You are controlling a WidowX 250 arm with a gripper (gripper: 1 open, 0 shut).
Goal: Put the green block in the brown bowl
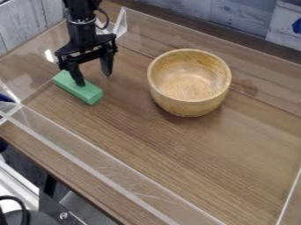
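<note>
The green block (77, 89) lies flat on the wooden table at the left, a small bar angled toward the front right. My black gripper (87, 73) points straight down over its far end, open, with one finger on top of the block, the other beyond it, and the tips low near the table. The brown bowl (189, 82) stands upright to the right of the block, a hand's width away, with nothing inside it.
Low clear acrylic walls (24, 112) fence the wooden table (153, 149) on the left, front and back. The black arm (80, 18) rises from the gripper toward the upper left. Blue-and-white boxes (286, 22) sit beyond the back wall.
</note>
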